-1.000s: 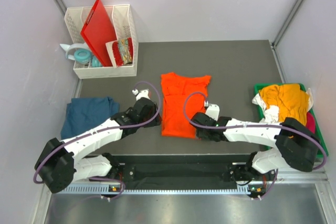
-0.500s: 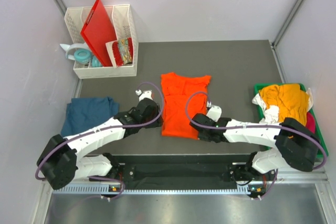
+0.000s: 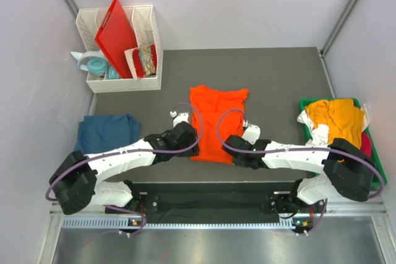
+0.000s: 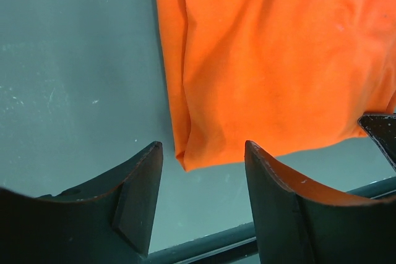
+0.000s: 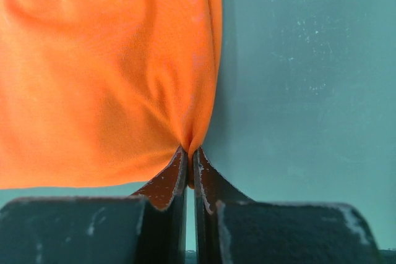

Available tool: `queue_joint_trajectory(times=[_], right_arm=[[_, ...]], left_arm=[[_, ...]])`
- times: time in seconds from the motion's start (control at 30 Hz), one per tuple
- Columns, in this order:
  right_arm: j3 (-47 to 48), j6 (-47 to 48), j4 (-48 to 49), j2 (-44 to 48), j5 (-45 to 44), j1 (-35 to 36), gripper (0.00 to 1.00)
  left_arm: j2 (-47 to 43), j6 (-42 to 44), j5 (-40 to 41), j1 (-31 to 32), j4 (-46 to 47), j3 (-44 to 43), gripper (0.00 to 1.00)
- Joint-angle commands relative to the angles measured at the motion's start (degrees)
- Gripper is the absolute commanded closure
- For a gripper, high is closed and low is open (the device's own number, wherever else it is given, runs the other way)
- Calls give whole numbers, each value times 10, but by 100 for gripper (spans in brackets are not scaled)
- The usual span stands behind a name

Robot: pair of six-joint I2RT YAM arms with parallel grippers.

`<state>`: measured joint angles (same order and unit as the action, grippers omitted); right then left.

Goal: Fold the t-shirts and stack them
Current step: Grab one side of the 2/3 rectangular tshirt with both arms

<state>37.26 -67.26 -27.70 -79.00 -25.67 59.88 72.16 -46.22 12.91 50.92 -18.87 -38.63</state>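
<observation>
A folded orange t-shirt point(image 3: 216, 122) lies flat at the centre of a dark grey table point(image 3: 278, 78). The right hand point(image 5: 190, 153) is clamped on its 5 o'clock corner, bunching the cloth. The left hand point(image 4: 203, 144), fingers apart, frames the 7 o'clock corner. A teal t-shirt point(image 3: 106, 133) lies at 9 o'clock, and a yellow-topped pile of t-shirts point(image 3: 334, 119) at 3 o'clock.

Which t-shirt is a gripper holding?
The orange t-shirt in the middle: the right gripper pinches its near right corner. The teal t-shirt and yellow t-shirt lie untouched.
</observation>
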Motion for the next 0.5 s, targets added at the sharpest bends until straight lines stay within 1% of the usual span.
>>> queue_joint_trajectory(times=[0.0,0.23,0.47], right_arm=[[-16,7,-55,-26,56,17,100],[-9,16,-58,-34,57,17,100],[-16,15,-56,-26,57,16,100]], left_arm=[[0,-19,5,3,-7,1,40],[45,-31,-28,3,-16,2,49],[94,-30,-37,4,-26,3,50]])
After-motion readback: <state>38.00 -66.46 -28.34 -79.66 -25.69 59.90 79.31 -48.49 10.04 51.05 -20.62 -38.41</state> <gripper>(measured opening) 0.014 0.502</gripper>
